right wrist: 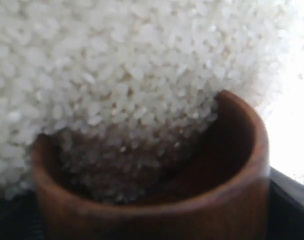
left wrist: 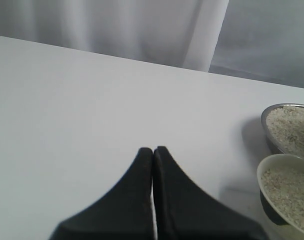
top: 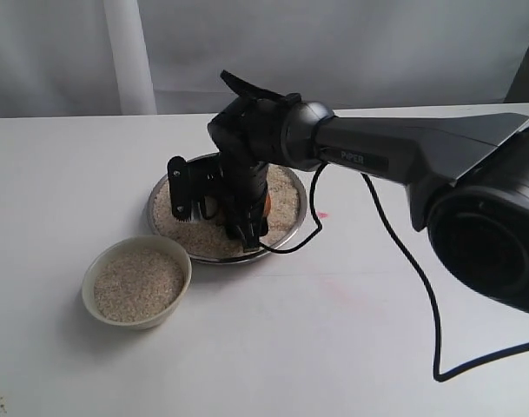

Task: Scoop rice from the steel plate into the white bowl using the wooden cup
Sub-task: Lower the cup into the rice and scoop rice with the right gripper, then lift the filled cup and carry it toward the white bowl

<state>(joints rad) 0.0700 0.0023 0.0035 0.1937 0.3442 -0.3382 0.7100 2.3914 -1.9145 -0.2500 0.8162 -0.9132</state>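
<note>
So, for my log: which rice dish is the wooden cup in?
The steel plate, the wide shiny one; the wooden cup digs into its rice. The small white bowl holds only rice.

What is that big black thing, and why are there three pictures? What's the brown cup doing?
It's a robot with two arms ending in pinchers called grippers. One picture is from a camera watching the whole table; the other two are from small cameras on its wrists. On the table sit a steel plate of rice and a white bowl with rice in it too. The right gripper holds a wooden cup dipped into the plate's rice. The left gripper is shut and empty, off to the side.
</note>
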